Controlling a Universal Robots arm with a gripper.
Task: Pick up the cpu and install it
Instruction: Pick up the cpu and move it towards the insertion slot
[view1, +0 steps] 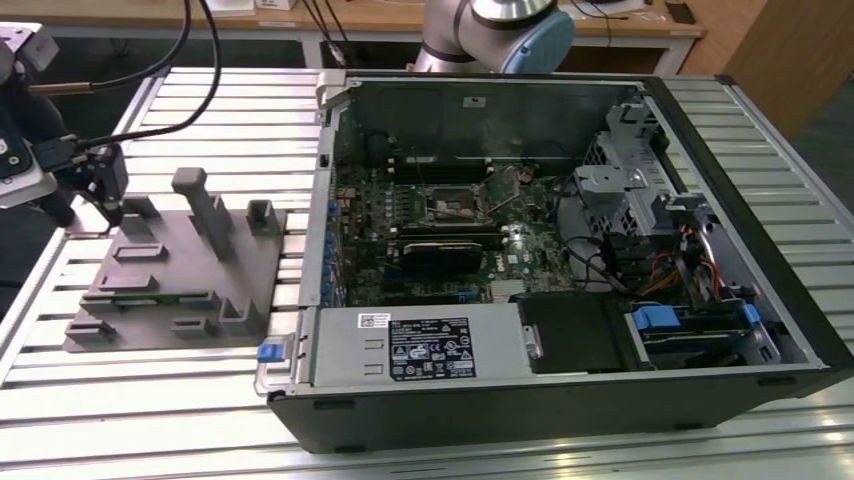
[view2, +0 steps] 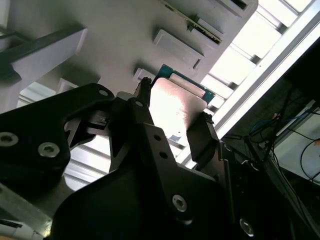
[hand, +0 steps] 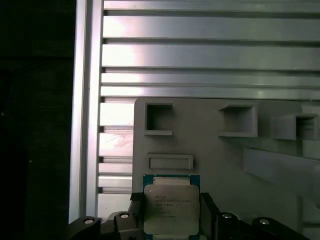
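Item: one cpu (hand: 171, 210), held above a corner of the one grey fixture (view1: 174, 290), on the exterior view's left of the one open computer case (view1: 747, 200).
The one gripper (hand: 171, 199) is hanging over it, its jaws apparently pinching two opposite edges. I am judging the chip light, thin, stiff and fragile underneath, so best held level by its edges.

Blown-out glare on the cpu (view2: 172, 107) and table slats (hand: 200, 50)
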